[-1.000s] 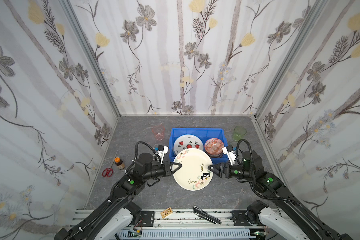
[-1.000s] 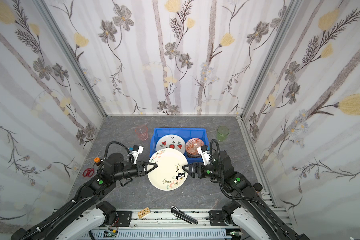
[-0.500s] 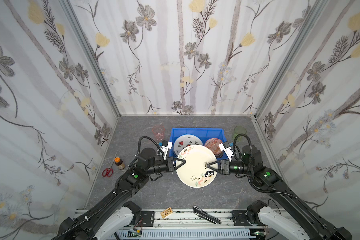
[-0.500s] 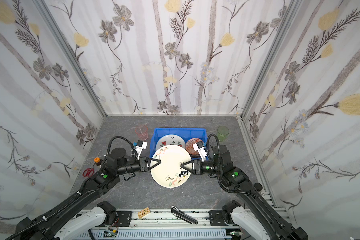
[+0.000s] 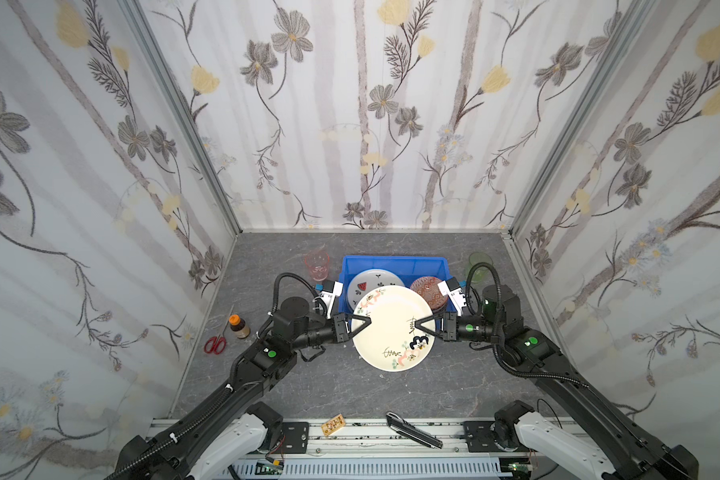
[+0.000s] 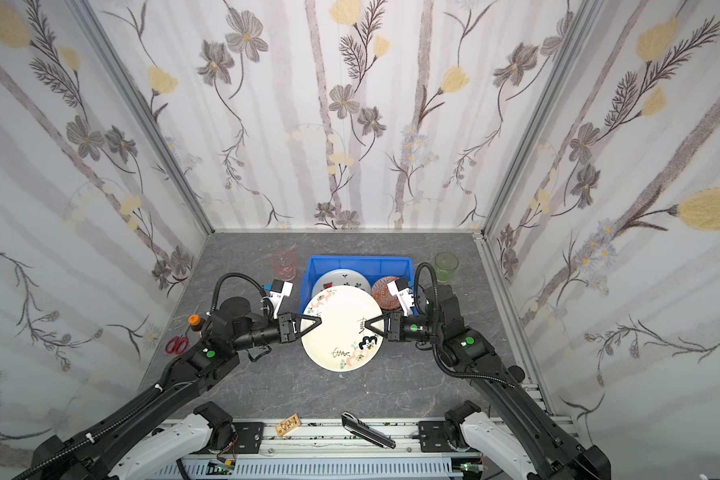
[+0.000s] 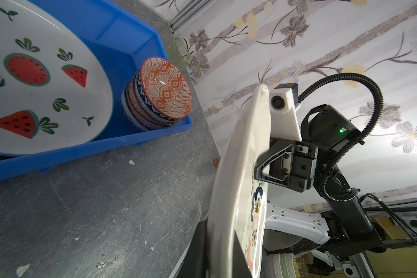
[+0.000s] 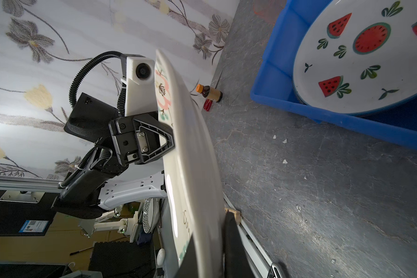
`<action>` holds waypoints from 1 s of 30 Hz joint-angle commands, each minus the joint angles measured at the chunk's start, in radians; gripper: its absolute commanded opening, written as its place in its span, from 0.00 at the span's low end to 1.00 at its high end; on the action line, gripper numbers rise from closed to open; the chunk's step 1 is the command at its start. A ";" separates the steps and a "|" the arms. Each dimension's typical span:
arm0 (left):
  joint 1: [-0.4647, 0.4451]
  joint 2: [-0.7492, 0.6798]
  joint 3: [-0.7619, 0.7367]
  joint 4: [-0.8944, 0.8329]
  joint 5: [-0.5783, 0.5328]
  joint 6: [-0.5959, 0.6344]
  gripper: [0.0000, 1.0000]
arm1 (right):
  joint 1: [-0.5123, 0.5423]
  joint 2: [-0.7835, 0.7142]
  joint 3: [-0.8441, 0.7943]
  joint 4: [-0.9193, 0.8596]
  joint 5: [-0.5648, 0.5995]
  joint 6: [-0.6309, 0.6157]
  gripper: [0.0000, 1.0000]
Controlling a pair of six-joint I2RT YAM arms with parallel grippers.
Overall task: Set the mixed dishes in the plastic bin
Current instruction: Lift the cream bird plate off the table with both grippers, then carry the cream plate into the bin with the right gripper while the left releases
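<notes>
Since a second ago I've carried the cream floral plate point(image 5: 391, 332) up toward the blue bin point(image 5: 393, 262), and my right gripper point(image 5: 415, 324) has clamped down. Both now pinch the plate: left gripper point(image 5: 369, 321) on its left rim, right on the opposite rim. The plate is off the table point(image 5: 308, 386), with its far edge over the bin's near wall. In the bin are a watermelon plate point(image 5: 364, 283) and an orange bowl point(image 5: 427, 289) atop a stack. The pink tumbler point(image 5: 317, 266) and green tumbler point(image 5: 479, 264) stand outside it.

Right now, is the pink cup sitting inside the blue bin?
No, the pink cup stands on the grey tabletop outside the blue bin, beside its wall.
</notes>
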 commanded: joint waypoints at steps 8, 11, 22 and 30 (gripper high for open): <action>0.076 -0.023 -0.015 0.039 0.043 -0.046 0.95 | -0.060 0.064 0.123 0.015 -0.084 -0.080 0.00; 0.142 -0.045 -0.016 0.004 0.055 -0.056 1.00 | -0.093 0.124 0.200 -0.096 -0.094 -0.186 0.00; 0.256 -0.066 0.006 -0.157 -0.030 -0.016 1.00 | -0.188 0.414 0.539 -0.372 -0.057 -0.448 0.00; 0.263 -0.022 0.047 -0.317 -0.100 0.061 1.00 | -0.197 0.694 0.810 -0.575 0.043 -0.603 0.00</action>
